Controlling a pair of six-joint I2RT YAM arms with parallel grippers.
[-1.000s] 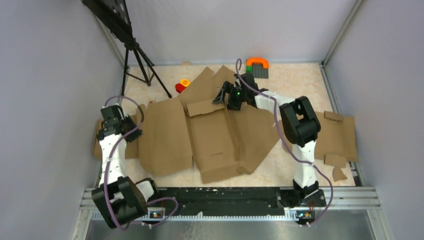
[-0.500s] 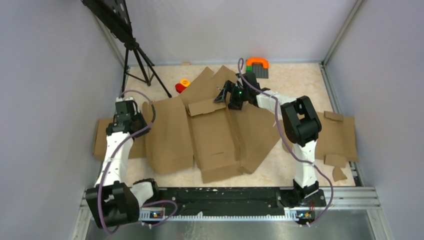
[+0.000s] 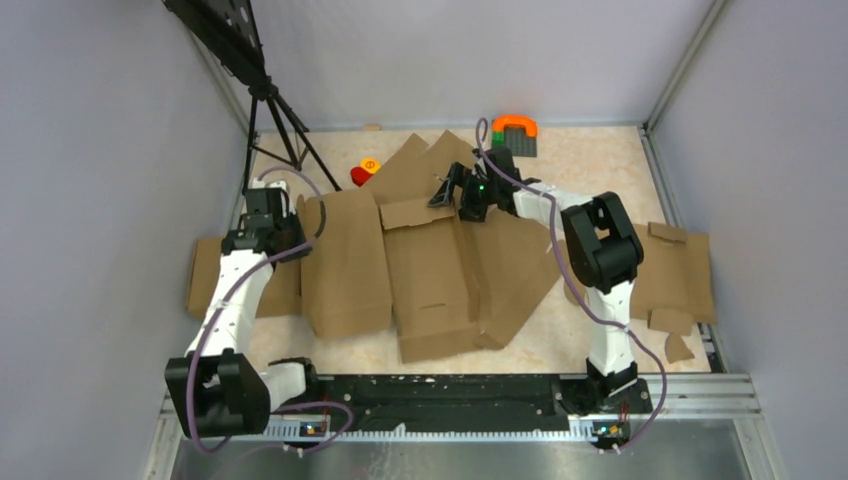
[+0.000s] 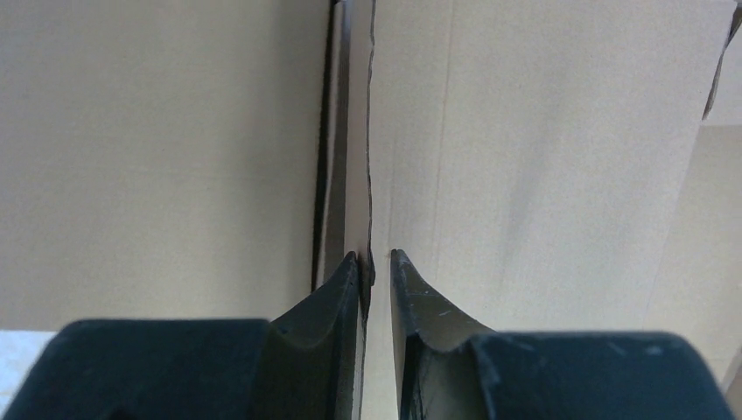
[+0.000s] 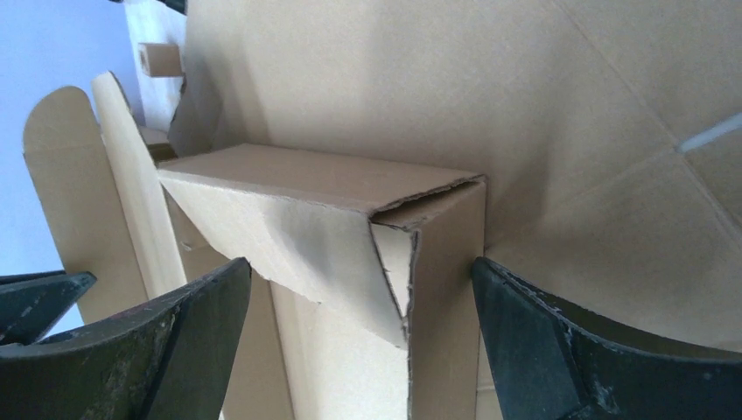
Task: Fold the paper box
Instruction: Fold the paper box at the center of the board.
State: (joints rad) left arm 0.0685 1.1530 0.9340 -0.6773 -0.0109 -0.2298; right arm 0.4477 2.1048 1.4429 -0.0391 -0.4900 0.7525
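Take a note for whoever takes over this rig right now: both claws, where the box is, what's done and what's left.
Left claw: shut on the edge of the box's left flap, which looks partly lifted.
Right claw: open, jaws either side of a folded corner at the box's far end, not gripping.
Box: lies in the middle, mostly flat.
Done: far corner folded, left flap started.
Left: probably stand the other walls, tuck the tabs and close it.
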